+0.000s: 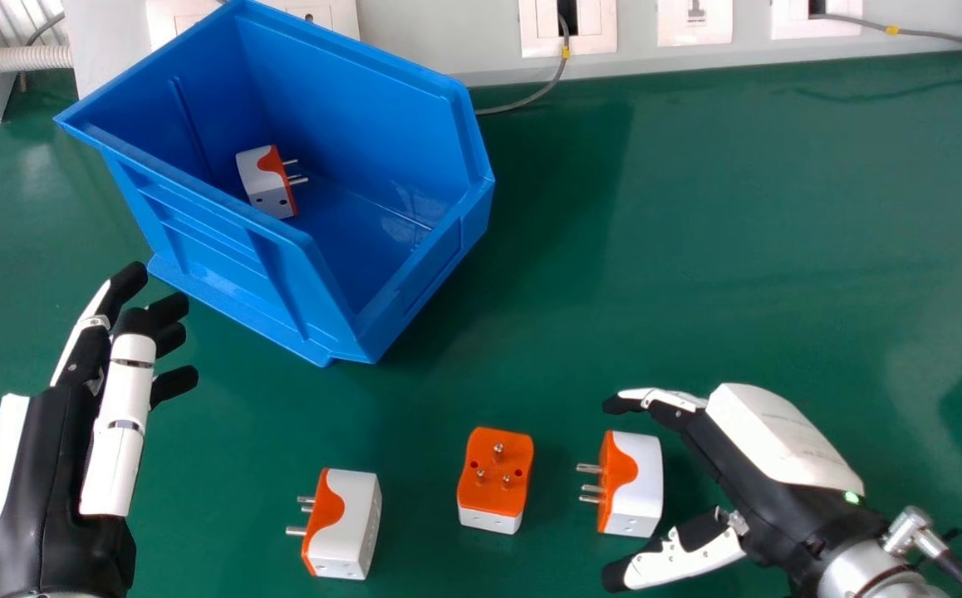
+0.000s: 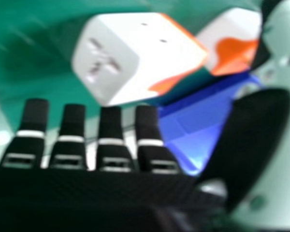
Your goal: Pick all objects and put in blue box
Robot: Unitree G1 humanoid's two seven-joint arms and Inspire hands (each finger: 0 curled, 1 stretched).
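The right hand, open and relaxed, has the nearest plug adapter apparently between fingers and thumb, prongs pointing away from it.

open bench stretched right of the blue box, whose walls barred low passage, its top gaped, gaps parted three adapters, the left robot hand stood beside the box
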